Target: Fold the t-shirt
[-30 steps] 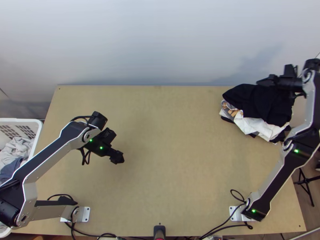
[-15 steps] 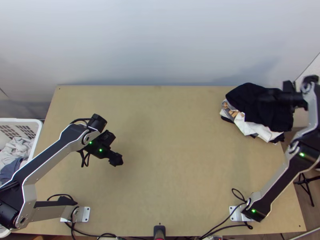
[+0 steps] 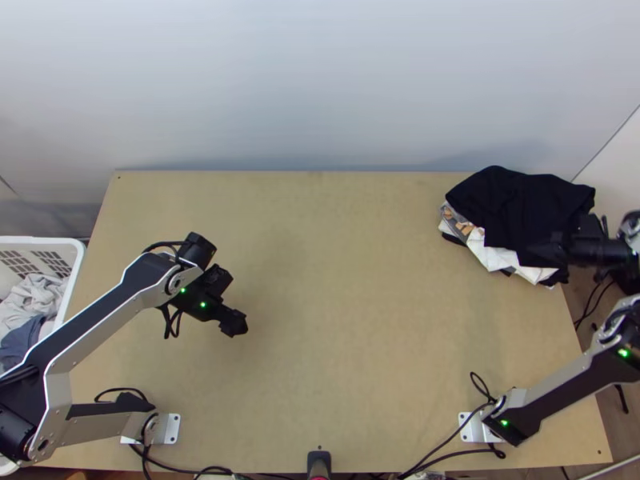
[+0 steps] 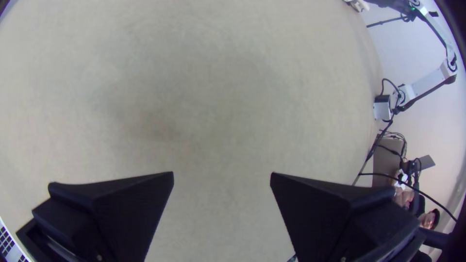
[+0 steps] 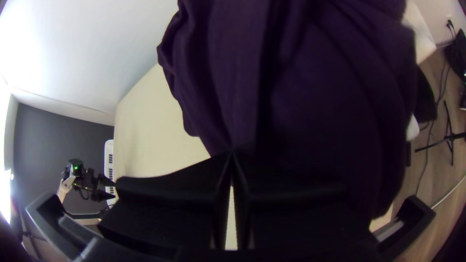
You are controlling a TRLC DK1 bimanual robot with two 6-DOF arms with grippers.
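The t-shirt (image 3: 512, 204), black from above and dark purple close up, is lying loosely bunched at the table's (image 3: 344, 240) far right corner. It is resting over a pile of white and other clothes (image 3: 498, 258), covering most of it. Soft creases are running across its surface, its outline is curving unevenly, and its right side is reaching past the table's right edge.

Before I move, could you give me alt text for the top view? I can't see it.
Right hand at the black cloth, which lies loosely on white cloth at the table's far right corner. Left hand over the table's left part; basket of clothes beyond the left edge.
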